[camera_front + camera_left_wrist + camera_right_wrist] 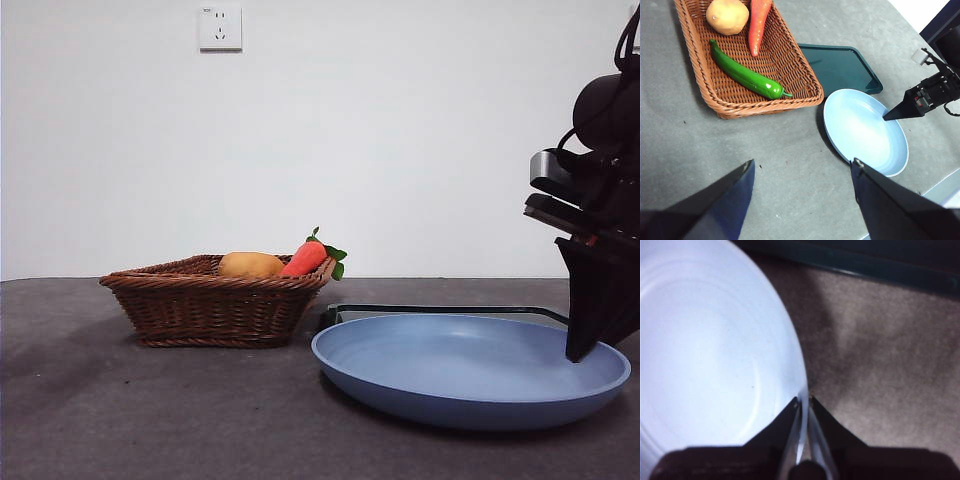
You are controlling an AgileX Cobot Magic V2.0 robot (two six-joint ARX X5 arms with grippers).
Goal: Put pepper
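The glossy dark-green pepper (pixel 746 76) lies in the wicker basket (pixel 715 102), next to a tan potato (pixel 727 15) and a red-orange carrot (pixel 758 26); in the front view the basket wall (pixel 215 312) hides it. My left gripper (pixel 802 172) is open and empty, high above the table near the basket. My right gripper (pixel 803 401) is shut on the rim of the light-blue plate (pixel 710 355), at the plate's right edge in the front view (pixel 583 350). It also shows in the left wrist view (pixel 887 118).
A dark-green tray (pixel 842 67) lies flat behind the plate (pixel 470 370) and beside the basket. The potato (pixel 251 265) and carrot (pixel 308 257) rise above the basket rim. A wall socket (pixel 220 28) is on the white back wall.
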